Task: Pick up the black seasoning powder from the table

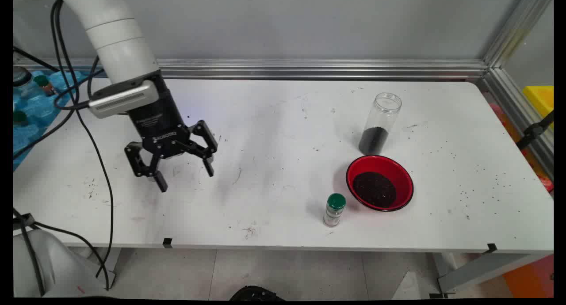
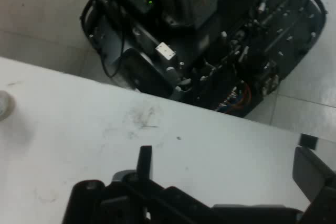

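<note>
Black fingers (image 1: pixel 185 176) spread wide, empty, over bare white table (image 1: pixel 274 132), red bowl (image 1: pixel 380 183) only in main view

- We see a white worktop (image 1: pixel 283 132), scuffed and speckled with dark crumbs, most thickly toward its right end.
- Behind it stands a plain grey wall (image 1: pixel 292 26), with an aluminium rail (image 1: pixel 318 69) running along the worktop's far edge.
- At the right, an aluminium corner post (image 1: pixel 508 31) rises at a slant, and a yellow bin (image 1: pixel 540 99) sits beyond it.
- Below the near edge lies a floor of pale grey tiles (image 1: pixel 274 274).
- A grey metal leg (image 1: pixel 477 272) braces the worktop at lower right.
- At far left, a blue surface (image 1: pixel 31 115) shows beyond the worktop.
- In the hand view, black equipment with wiring (image 2: pixel 210 40) stands on the floor beside the worktop's edge.
</note>
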`<action>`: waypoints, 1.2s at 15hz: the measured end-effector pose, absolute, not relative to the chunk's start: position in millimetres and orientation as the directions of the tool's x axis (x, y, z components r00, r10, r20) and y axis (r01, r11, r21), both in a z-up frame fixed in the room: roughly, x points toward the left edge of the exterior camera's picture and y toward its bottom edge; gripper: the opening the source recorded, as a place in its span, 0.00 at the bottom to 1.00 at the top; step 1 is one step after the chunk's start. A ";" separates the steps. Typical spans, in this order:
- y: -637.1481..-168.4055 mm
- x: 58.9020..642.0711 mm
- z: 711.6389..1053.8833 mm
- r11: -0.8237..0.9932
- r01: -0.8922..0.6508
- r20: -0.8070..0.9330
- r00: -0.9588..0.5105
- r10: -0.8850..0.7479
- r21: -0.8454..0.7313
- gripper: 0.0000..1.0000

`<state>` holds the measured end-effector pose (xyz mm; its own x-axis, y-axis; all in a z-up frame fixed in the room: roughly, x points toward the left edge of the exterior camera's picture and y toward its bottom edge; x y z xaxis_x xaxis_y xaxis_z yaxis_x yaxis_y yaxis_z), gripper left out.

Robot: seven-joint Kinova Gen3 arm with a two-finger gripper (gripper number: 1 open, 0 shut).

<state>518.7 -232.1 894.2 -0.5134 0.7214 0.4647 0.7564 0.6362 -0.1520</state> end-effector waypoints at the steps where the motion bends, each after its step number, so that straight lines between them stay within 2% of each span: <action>1: -234.2 516.3 893.9 0.649 0.746 0.466 -0.525 0.712 -0.152 1.00; 11: -284.0 477.1 889.9 0.882 0.444 0.524 -0.720 0.456 -0.157 1.00; 18: -325.0 451.6 885.1 0.968 0.206 0.578 -0.777 0.251 -0.144 1.00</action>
